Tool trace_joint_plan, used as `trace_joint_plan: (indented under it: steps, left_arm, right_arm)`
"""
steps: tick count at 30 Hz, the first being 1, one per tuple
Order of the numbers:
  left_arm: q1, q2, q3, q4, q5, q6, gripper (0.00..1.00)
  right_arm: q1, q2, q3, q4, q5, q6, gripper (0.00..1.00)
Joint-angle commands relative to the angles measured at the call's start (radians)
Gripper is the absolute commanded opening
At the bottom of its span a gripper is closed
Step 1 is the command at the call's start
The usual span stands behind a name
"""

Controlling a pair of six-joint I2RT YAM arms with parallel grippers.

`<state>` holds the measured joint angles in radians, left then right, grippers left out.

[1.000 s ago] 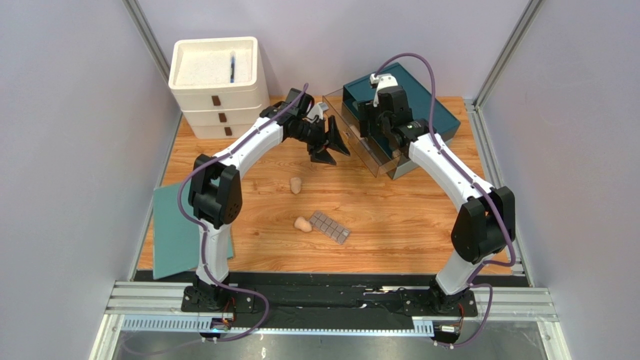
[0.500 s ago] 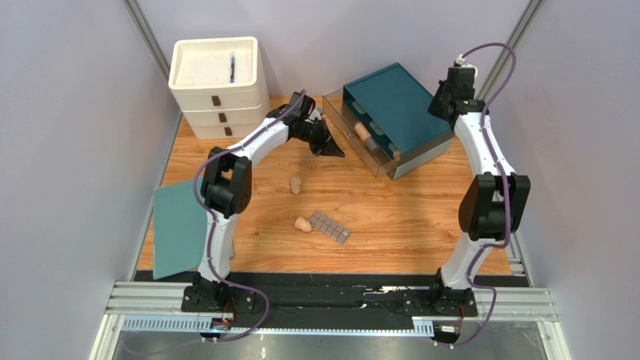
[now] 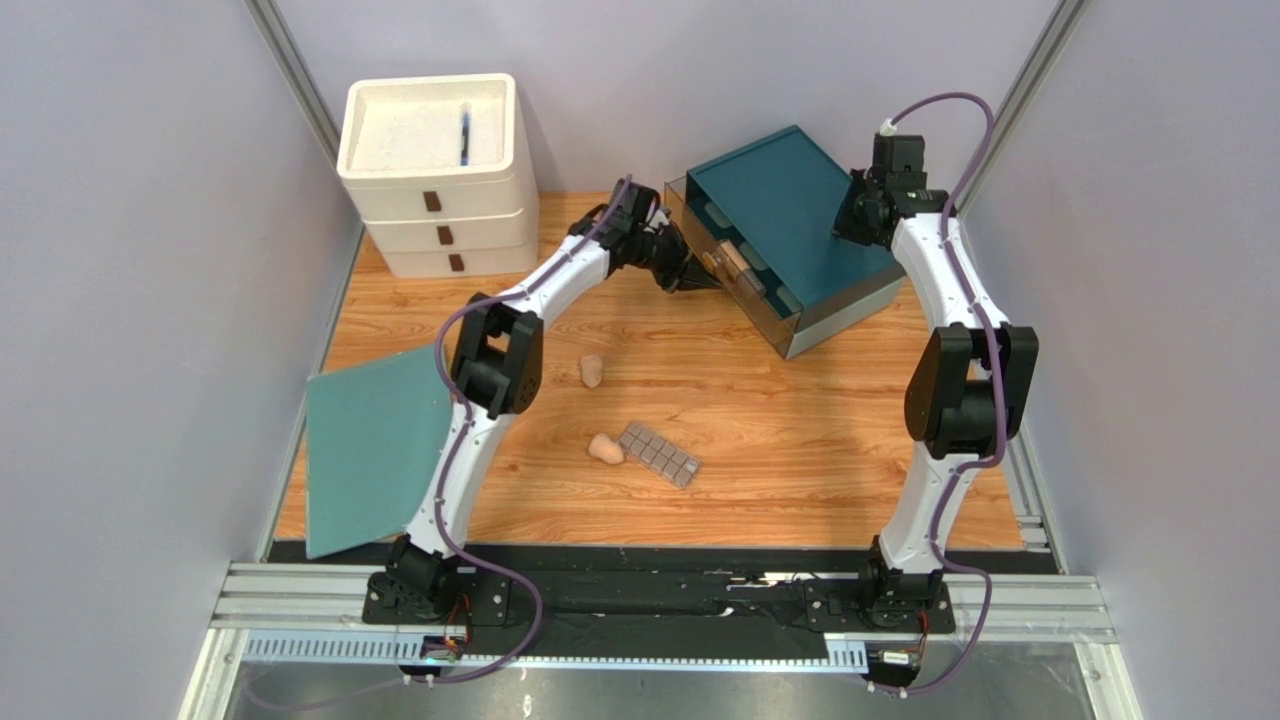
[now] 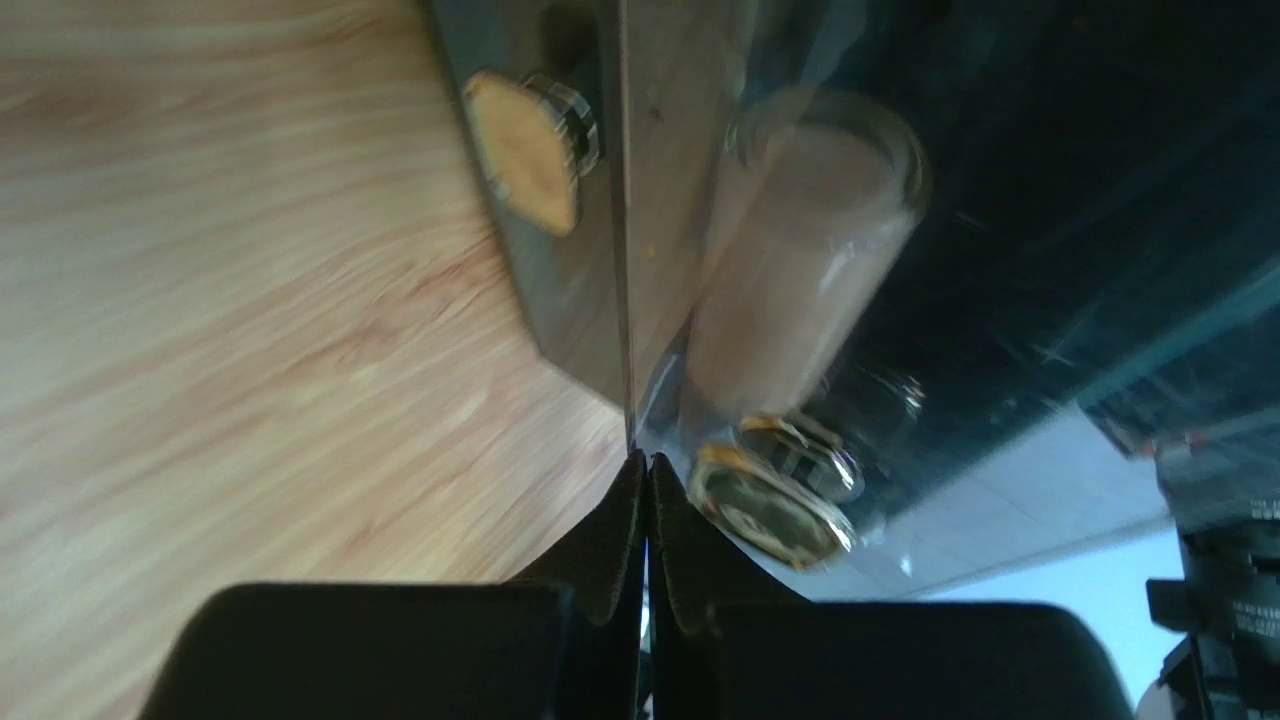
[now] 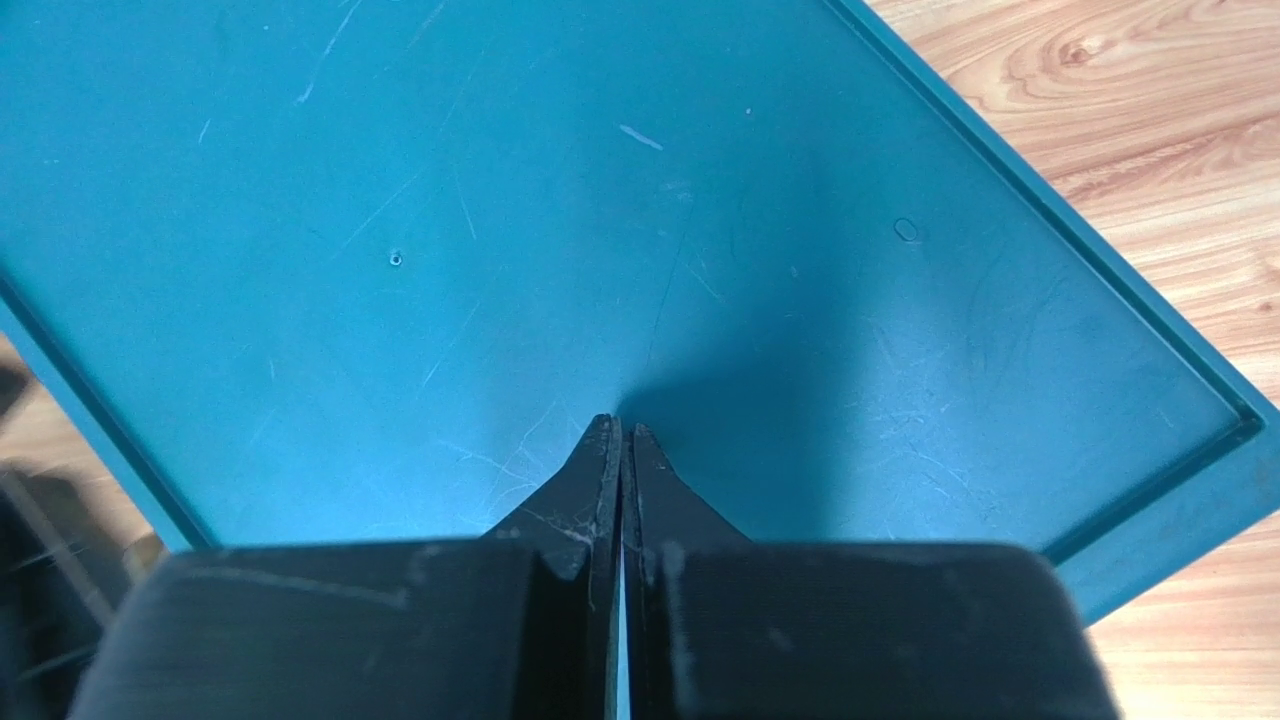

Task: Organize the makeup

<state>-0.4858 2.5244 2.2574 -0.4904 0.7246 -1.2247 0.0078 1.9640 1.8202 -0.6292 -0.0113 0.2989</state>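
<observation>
Far left: sheet (image 3: 376,443) overhangs the desk (image 3: 842,450) at its left edge, near the front. Back-left corner is filled by white drawers (image 3: 436,180), hard against the wall.

Next, left claw (image 3: 688,273): fully closed, gripping nothing, tips at the clear drawer front of the teal box (image 3: 796,210). In the wrist view its fingers (image 4: 616,540) are pressed together just beside a gold knob (image 4: 766,510). A beige tube (image 4: 796,270) lies inside, behind the clear wall.

Two sponges are mid-desk, one (image 3: 592,369) alone and one (image 3: 606,447) nearer the front, just beside the palette (image 3: 661,453). There is bare wood all round these, widest at front right.

The teal box sits skewed at back right, one corner near the right edge. Then right claw (image 3: 849,225): closed and empty, tips down at the box's top; can't tell if it touches.

Plain grey walls (image 3: 135,300) stand close on both sides, with metal posts (image 3: 293,75) at the back corners.
</observation>
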Motion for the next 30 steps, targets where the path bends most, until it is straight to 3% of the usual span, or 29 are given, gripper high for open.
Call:
trace_joint_plan:
  steps: [1, 5, 8, 11, 13, 15, 17, 21, 23, 30]
  left_arm:
    - [-0.080, 0.094, 0.106, 0.318, 0.053, -0.318, 0.00]
    - [-0.117, 0.189, 0.169, 0.496, 0.065, -0.462, 0.00]
    - [-0.112, 0.165, 0.157, 0.520, 0.072, -0.429, 0.00]
    - [-0.088, 0.045, -0.046, 0.495, 0.027, -0.329, 0.04]
    - [-0.068, -0.053, -0.146, 0.472, -0.030, -0.279, 0.12]
    - [-0.054, -0.087, -0.229, 0.452, -0.048, -0.256, 0.29]
    - [-0.042, -0.101, -0.246, 0.421, -0.050, -0.234, 0.43]
    - [-0.040, -0.072, -0.211, 0.371, -0.044, -0.225, 0.58]
    - [-0.042, -0.046, -0.185, 0.372, -0.039, -0.236, 0.80]
    - [-0.042, 0.014, -0.141, 0.368, -0.047, -0.268, 0.72]
  right_arm:
    - [0.001, 0.024, -0.024, -0.063, -0.055, -0.020, 0.00]
    - [0.000, 0.026, -0.025, -0.070, -0.073, -0.023, 0.00]
    - [0.001, 0.022, -0.025, -0.072, -0.075, -0.023, 0.00]
    - [0.001, 0.016, -0.027, -0.069, -0.078, -0.023, 0.00]
    - [0.001, 0.016, -0.027, -0.067, -0.078, -0.023, 0.00]
    - [0.001, 0.021, -0.027, -0.069, -0.079, -0.021, 0.00]
    - [0.000, 0.022, -0.033, -0.067, -0.082, -0.020, 0.00]
    - [0.003, 0.021, -0.048, -0.069, -0.087, -0.023, 0.00]
    - [0.001, 0.016, -0.058, -0.069, -0.087, -0.026, 0.00]
    - [-0.028, 0.010, -0.076, -0.067, -0.090, -0.029, 0.00]
